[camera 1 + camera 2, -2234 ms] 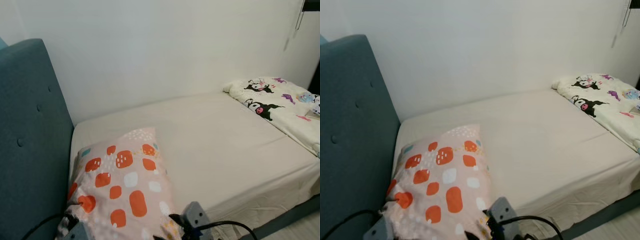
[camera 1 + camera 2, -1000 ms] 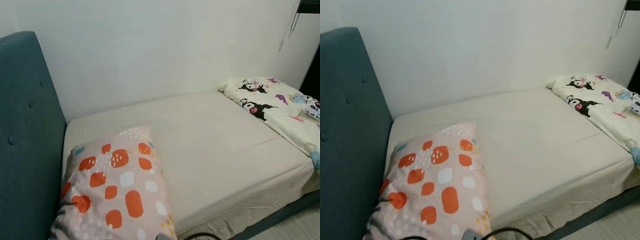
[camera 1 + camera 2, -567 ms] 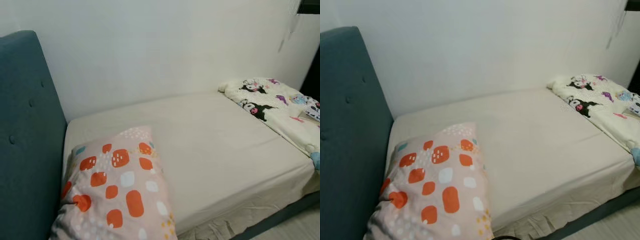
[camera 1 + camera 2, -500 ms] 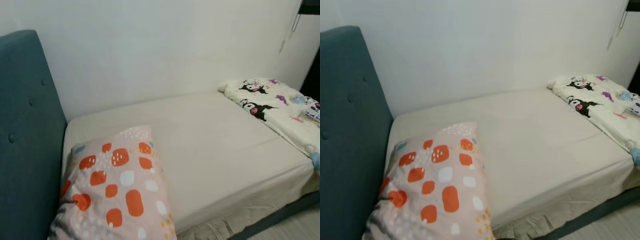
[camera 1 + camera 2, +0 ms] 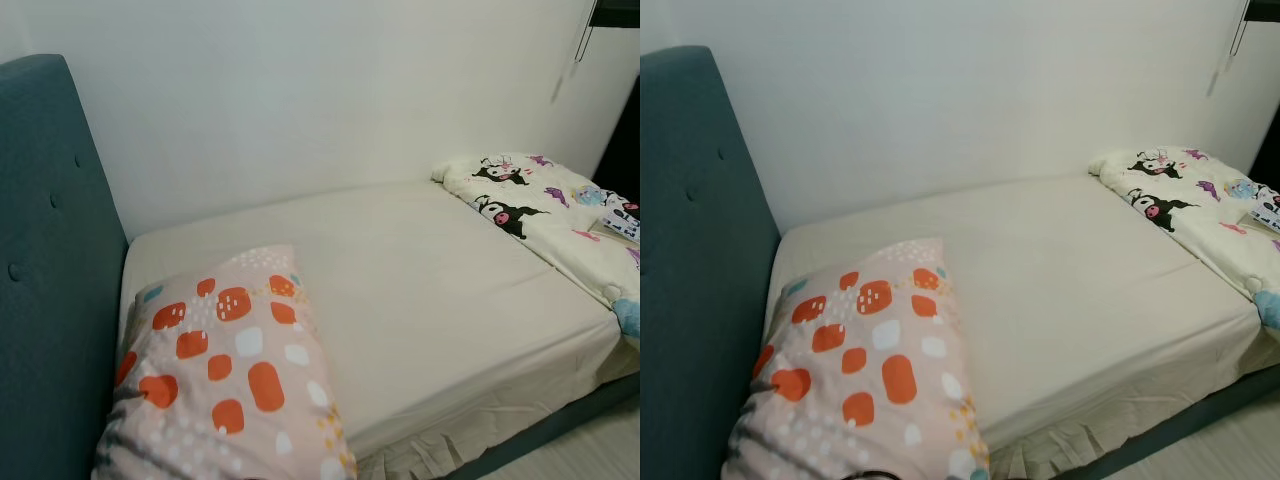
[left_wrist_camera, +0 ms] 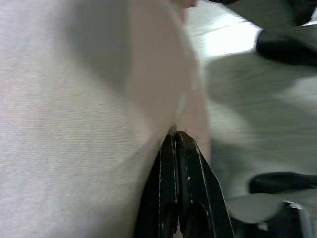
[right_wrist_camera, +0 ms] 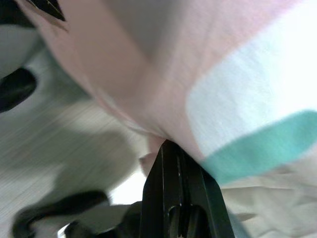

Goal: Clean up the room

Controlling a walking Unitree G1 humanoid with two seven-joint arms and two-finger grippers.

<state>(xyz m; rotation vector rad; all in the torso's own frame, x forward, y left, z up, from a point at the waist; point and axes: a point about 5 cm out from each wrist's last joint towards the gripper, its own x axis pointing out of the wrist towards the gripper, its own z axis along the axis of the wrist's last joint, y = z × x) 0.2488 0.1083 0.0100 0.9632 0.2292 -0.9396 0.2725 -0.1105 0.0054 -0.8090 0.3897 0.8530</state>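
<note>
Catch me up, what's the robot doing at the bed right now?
Both grippers are pinched shut on the near edge of the pink pillow, which lies at the head of the bed against the blue headboard. The left gripper and the right gripper each have pillow fabric at their fingertips. The cream sheet lies mostly flat, and a cartoon-print blanket sits bunched at the foot of the bed.

A bed (image 5: 430,300) with a cream sheet stands against a white wall. A pink pillow (image 5: 225,370) with orange and white patches lies at its head end, and a white cartoon-print quilt (image 5: 545,205) lies at the far end.
</note>
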